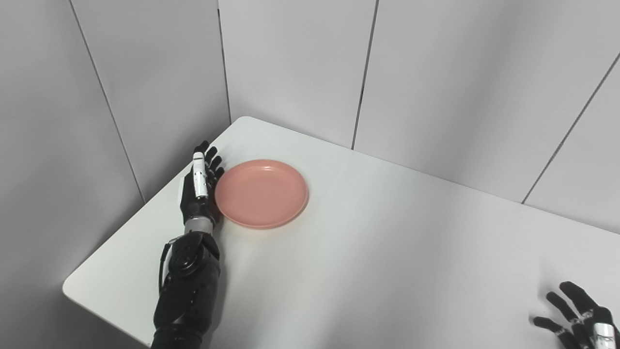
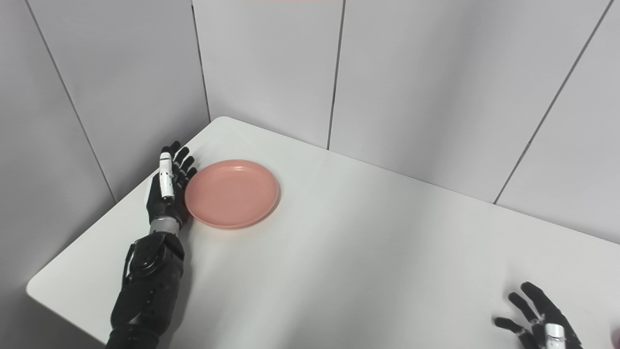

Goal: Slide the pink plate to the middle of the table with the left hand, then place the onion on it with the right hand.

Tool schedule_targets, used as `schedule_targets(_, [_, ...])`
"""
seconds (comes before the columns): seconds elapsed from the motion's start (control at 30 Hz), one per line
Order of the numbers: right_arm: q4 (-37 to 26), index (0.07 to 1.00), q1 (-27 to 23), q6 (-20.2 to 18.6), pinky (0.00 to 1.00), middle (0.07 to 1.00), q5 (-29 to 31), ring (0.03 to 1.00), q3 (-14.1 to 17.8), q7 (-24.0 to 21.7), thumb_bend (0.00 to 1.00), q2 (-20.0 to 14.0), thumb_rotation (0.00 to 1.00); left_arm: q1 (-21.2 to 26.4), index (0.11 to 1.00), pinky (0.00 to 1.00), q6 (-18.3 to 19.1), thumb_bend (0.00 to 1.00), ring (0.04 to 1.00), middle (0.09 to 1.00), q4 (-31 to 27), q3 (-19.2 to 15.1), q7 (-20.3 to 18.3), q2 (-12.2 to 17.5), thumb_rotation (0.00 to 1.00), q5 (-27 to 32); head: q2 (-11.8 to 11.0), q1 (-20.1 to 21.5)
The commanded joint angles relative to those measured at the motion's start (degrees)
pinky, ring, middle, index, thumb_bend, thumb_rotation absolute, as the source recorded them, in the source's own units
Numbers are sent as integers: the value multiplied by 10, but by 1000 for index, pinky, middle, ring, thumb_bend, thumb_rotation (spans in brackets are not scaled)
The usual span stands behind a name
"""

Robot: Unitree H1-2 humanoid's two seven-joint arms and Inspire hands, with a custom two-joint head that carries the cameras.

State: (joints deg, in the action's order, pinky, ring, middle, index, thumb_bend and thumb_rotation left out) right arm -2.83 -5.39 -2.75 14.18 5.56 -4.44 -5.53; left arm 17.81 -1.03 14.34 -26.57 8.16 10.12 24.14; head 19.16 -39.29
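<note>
Down at the table's near right edge, the right hand rests with fingers spread, holding nothing. Over by the far left corner, the left hand lies flat, fingers straight, pressed against the pink plate's left rim.

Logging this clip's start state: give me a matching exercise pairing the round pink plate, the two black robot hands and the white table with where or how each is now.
Column one:
1. round pink plate
2. left hand
3. right hand
4. white table

Column two:
A. open, low at the picture's right corner
B. bears the rest
C. empty, near the table's far left corner
D. flat against the plate's left rim

Pairs: 1-C, 2-D, 3-A, 4-B
</note>
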Motion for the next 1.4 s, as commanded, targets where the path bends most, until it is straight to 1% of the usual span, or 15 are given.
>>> schedule_targets(0.0, [-7,748,0,-5,533,844,1,803,0,-5,780,-2,762,20,909,951,10,353,934,932,5,-2,-25,17,1000,25,1,0])
schedule_targets(0.1, [-4,730,-1,0,518,826,2,787,1,-6,787,-2,752,25,905,921,18,351,913,917,14,-2,-38,22,1000,43,2,0])
schedule_targets(0.2, [-4,718,0,0,506,813,2,774,1,-6,816,-2,750,30,896,908,23,340,902,905,21,0,-46,25,1000,53,2,0])
schedule_targets(0.33, [-6,721,0,-1,501,813,-1,774,-1,-4,804,0,756,36,882,897,29,330,893,893,30,0,-52,28,1000,59,2,2])
schedule_targets(0.5, [-9,716,3,-4,490,802,1,757,-1,-4,797,1,742,38,885,903,37,330,900,896,40,10,-75,35,1000,64,6,7])
schedule_targets(0.73, [-18,714,7,-12,481,799,-2,752,-2,1,798,3,738,47,869,888,45,329,888,886,48,16,-80,32,1000,63,11,16])
schedule_targets(0.77, [-19,713,7,-14,479,797,-3,751,-2,2,772,4,741,47,868,890,47,327,889,885,48,17,-80,32,1000,62,11,16])
schedule_targets(0.8, [-20,719,9,-14,485,804,-4,759,-3,4,767,5,745,48,868,893,50,326,890,886,48,20,-82,32,1000,62,15,25])
schedule_targets(0.83, [-20,741,10,-15,518,830,-7,791,-3,7,778,6,758,50,871,893,51,326,894,890,50,24,-84,32,1000,60,15,25])
schedule_targets(0.97, [-28,763,13,-21,549,858,-7,823,-3,11,771,10,761,54,866,879,51,323,890,887,60,34,-88,34,1000,55,19,33])
schedule_targets(1.07, [-34,809,14,-25,628,898,-8,868,-2,13,763,14,756,58,863,888,54,324,892,888,65,42,-92,33,1000,52,22,38])
schedule_targets(1.17, [-38,863,17,-26,752,940,-12,916,-4,15,754,16,776,61,853,882,57,317,885,878,69,49,-92,31,1000,49,29,47])
schedule_targets(1.2, [-40,866,17,-26,759,942,-14,918,-5,15,752,17,778,61,853,882,58,317,885,878,69,51,-92,31,1000,48,29,47])
schedule_targets(1.27, [-44,896,19,-29,837,961,-19,942,-7,18,733,17,800,61,852,883,63,310,885,876,64,55,-88,28,1000,47,32,52])
schedule_targets(1.37, [-43,914,21,-24,896,965,-26,950,-10,20,740,18,827,60,854,885,71,314,886,877,57,64,-86,24,1000,46,37,62])
